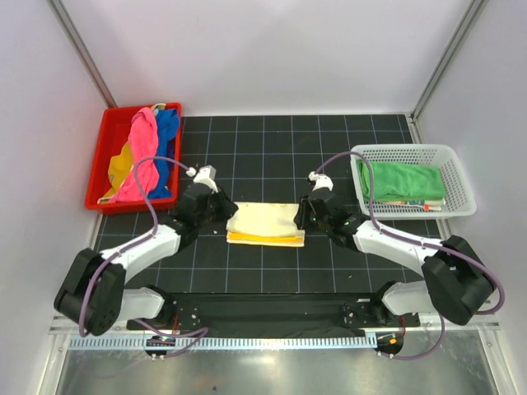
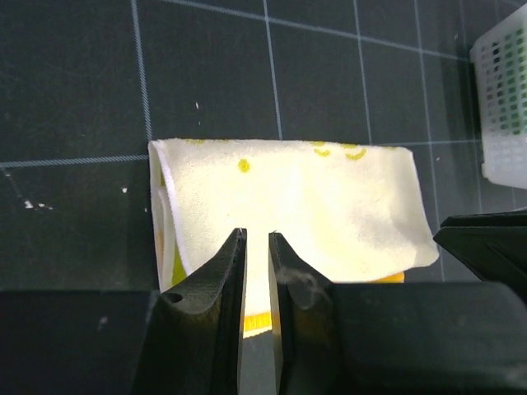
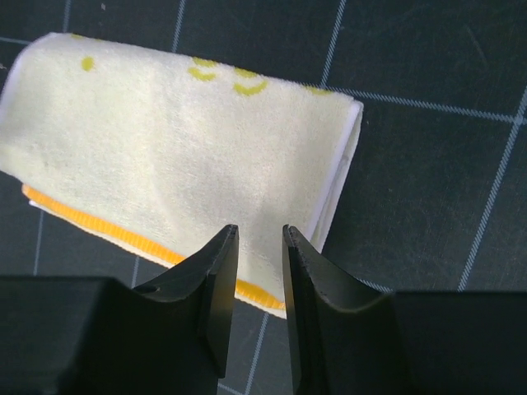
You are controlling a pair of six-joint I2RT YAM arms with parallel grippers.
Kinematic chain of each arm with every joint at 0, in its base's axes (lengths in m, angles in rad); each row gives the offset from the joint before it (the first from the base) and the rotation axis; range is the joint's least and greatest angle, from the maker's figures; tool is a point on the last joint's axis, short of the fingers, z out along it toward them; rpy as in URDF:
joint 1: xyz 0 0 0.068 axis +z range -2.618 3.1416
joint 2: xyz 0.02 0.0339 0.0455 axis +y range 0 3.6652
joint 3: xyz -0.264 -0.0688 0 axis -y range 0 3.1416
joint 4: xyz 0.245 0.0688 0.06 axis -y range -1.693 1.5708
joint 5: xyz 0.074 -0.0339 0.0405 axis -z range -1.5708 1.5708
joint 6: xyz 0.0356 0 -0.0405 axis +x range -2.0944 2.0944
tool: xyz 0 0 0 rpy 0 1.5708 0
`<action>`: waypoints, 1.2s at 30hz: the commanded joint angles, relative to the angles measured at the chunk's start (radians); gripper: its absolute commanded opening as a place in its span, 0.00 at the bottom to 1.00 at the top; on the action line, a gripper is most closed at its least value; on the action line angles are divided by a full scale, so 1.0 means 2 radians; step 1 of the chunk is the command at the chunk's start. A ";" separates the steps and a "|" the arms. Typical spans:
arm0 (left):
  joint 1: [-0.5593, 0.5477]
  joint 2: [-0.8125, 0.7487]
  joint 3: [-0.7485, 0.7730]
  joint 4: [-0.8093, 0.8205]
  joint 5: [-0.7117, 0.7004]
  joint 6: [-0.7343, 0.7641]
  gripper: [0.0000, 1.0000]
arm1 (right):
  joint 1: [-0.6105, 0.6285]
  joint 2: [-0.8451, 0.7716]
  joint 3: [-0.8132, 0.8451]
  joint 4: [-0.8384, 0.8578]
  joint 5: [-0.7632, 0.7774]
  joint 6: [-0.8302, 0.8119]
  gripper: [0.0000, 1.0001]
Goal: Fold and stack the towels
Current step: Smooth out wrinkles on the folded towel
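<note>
The top view alone takes in the whole table. A folded yellow towel (image 1: 265,222) lies flat at the centre of the black gridded mat (image 1: 272,148). At its 10 o'clock, a red bin (image 1: 97,169) holds a pink towel (image 1: 142,144) and a blue towel (image 1: 167,132) in a loose heap. At its 2 o'clock, a white mesh basket (image 1: 457,177) holds a folded green towel (image 1: 402,179).

The wrist cameras best show the yellow towel's detail: small darker yellow printed marks along the far edge, a white hem at each folded end, and an orange-striped lower layer peeking out along the near edge.

The left gripper (image 2: 256,234) sits at the towel's 9 o'clock end. Its jaws stand a narrow slit apart over the near edge, with cloth visible through the gap but nothing pinched. The right gripper (image 3: 260,229) sits at the 3 o'clock end, its jaws likewise slightly apart and holding nothing.
</note>
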 commanded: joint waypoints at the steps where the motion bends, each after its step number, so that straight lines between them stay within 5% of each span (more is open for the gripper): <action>1: -0.024 0.040 0.025 -0.023 -0.017 0.012 0.18 | 0.012 0.018 0.015 -0.011 0.032 0.015 0.34; 9: -0.051 0.070 -0.002 -0.072 -0.074 -0.014 0.01 | 0.020 0.012 -0.033 -0.015 0.033 0.032 0.32; 28: -0.052 0.048 0.007 -0.127 -0.080 -0.006 0.00 | 0.020 -0.001 -0.048 -0.026 0.035 0.045 0.33; 36: -0.055 0.017 0.058 -0.161 -0.075 0.001 0.03 | 0.017 -0.025 0.008 -0.079 0.071 0.037 0.51</action>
